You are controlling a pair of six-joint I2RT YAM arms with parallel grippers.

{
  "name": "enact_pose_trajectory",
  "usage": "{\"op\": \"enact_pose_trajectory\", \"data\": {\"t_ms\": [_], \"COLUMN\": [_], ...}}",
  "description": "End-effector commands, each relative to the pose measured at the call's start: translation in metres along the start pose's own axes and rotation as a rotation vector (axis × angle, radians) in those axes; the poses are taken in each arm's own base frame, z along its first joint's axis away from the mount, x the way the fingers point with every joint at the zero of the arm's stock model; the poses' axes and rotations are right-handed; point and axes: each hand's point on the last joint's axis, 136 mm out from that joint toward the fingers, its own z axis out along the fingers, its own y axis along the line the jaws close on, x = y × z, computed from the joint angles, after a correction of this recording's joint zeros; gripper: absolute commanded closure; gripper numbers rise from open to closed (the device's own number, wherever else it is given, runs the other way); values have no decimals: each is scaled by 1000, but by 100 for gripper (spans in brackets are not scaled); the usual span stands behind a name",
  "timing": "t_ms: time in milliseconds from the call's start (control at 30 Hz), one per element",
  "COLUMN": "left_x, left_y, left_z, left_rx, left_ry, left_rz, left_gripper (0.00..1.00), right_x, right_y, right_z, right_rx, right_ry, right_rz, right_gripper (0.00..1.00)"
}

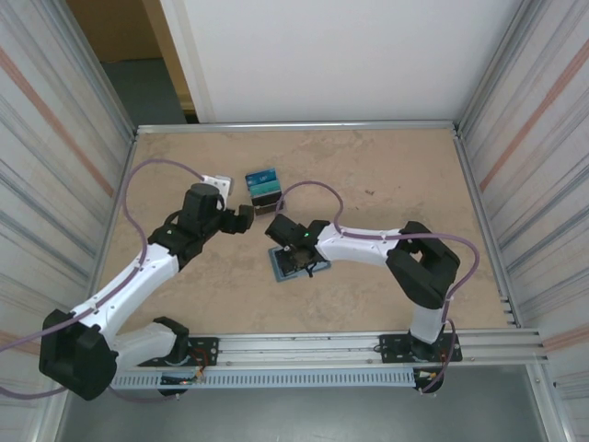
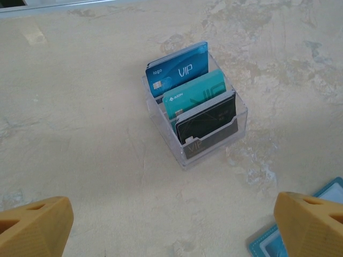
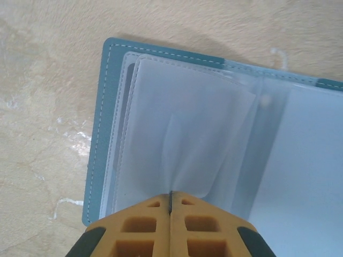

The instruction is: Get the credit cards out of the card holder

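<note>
Left gripper [image 2: 171, 235]: both fingers [image 2: 37, 225] run off the bottom edge, the right-hand one covering part of the card holder [image 2: 266, 242]. Ahead, the credit cards [image 2: 182, 72] overlap in their clear box [image 2: 161, 120], lower halves masked. Beneath the right gripper [image 3: 170, 199], the card holder runs off-frame; whether those closed tips pinch a sleeve, can't tell.

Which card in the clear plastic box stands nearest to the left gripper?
The black card with grey print, in the front slot; the teal card and the blue VIP card stand behind it, farther away.
</note>
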Motion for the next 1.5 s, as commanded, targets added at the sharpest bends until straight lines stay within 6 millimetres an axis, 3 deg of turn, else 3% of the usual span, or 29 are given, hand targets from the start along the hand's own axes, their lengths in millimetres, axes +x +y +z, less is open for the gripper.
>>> {"op": "enact_pose_trajectory", "data": {"t_ms": [0,467,767,1067,1267,1467], "left_x": [-8,53,90,101,102,97], "left_y": [-6,-47,-87,-114,-129,-139], "left_z": [-1,21,46,68,78,89], "left_rx": [-21,6,76,117,117,105], "left_ry": [-13,127,167,187,189,185], "left_rz": [55,215,307,343,368,372], "left_gripper": [1,1,1,1,1,1], "right_x": [-8,-18,-24,-22,-21,-20], "right_y": [-5,-24,-36,-43,-48,-50], "right_z": [-13,-20,-29,-32,-36,-39], "right_rx": [-37,-260,-334,-352,-349,-342], "right_ry": [-51,-102,-136,-145,-159,-169], "right_rz": [76,279,356,391,402,409], "right_gripper": [96,95,96,96,91,76]}}
